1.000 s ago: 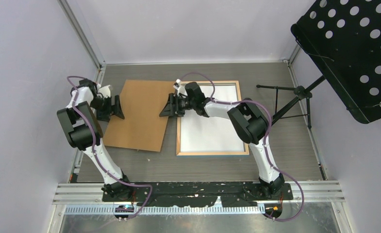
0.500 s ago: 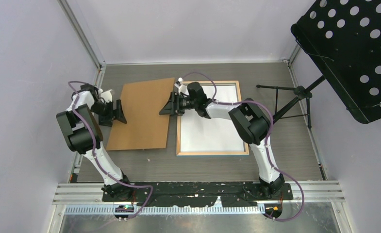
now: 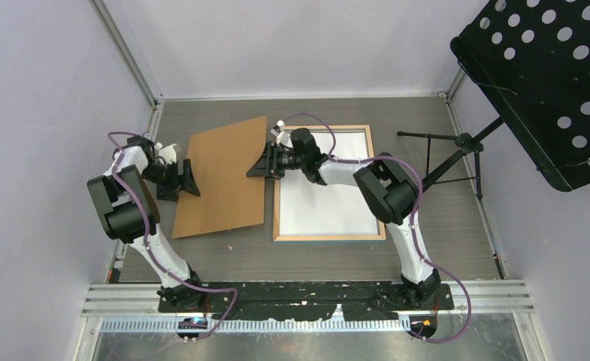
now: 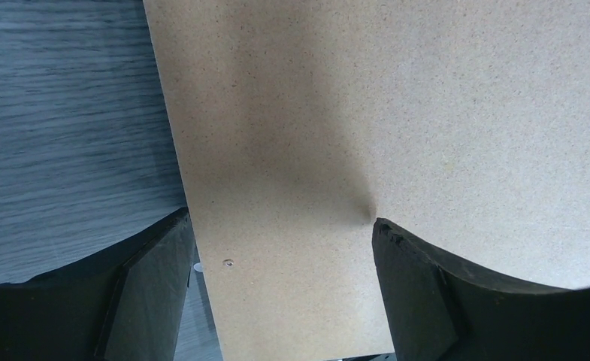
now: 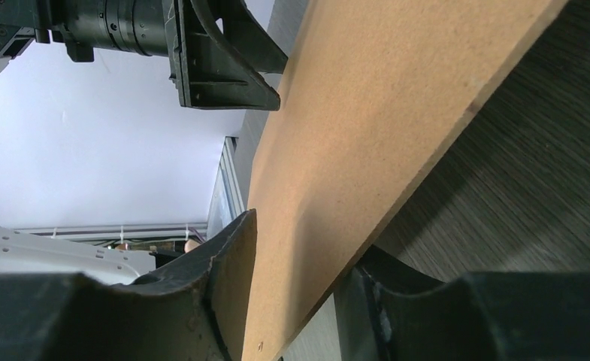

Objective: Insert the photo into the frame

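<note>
With the board (image 3: 220,184) raised by its right edge, my right tool (image 3: 255,167) is still closing on it, presumably to cover the frame (image 3: 329,237) lying back-up alongside; the photo (image 3: 325,195) seems to lie inside it, white back up; left tool (image 3: 189,179) wide open, empty.

Bright, even light (soft wrist-view shadows)

— What is my left gripper (image 4: 280,219) looking at?
— I see its two black fingers (image 4: 427,301) spread wide, nothing clamped. A plain brown backing board (image 4: 397,113) fills the gap between them and runs on ahead. Its straight edge passes just inside one finger, with grey wood-grain tabletop (image 4: 59,128) beyond that edge.
</note>
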You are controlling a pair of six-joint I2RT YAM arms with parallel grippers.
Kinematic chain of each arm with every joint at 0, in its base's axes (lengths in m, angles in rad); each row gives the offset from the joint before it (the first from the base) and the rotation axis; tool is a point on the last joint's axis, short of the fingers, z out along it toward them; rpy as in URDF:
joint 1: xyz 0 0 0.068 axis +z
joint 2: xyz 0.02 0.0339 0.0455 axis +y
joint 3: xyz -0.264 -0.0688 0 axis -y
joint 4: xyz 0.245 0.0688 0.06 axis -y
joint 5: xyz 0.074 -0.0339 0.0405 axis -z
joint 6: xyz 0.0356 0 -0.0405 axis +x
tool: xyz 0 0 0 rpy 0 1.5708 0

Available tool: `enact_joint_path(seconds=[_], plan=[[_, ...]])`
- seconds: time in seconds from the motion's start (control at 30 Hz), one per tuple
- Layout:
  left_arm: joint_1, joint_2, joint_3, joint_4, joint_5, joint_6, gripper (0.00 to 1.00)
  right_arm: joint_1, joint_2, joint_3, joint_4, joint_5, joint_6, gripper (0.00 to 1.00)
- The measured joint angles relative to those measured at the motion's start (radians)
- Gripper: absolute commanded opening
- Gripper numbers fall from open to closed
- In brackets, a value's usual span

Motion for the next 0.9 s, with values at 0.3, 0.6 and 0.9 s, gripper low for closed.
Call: enact_joint_path(seconds=[0.3, 0.6, 0.9], plan=[[-0.002, -0.037, -0.022, 0.004, 0.009, -0.002, 0.82, 0.002, 0.0, 0.0, -0.01, 0.001, 0.0, 0.26], [-0.002, -0.13, -0.028, 0.021, -0.014, -0.022, 0.82, 0.002, -0.014, 0.001, -0.051, 0.004, -0.01, 0.06], [-0.011, -0.239, -0.028, 0.028, 0.005, -0.054, 0.84, 0.018, -0.063, 0.019, -0.104, -0.005, -0.04, 0.06]])
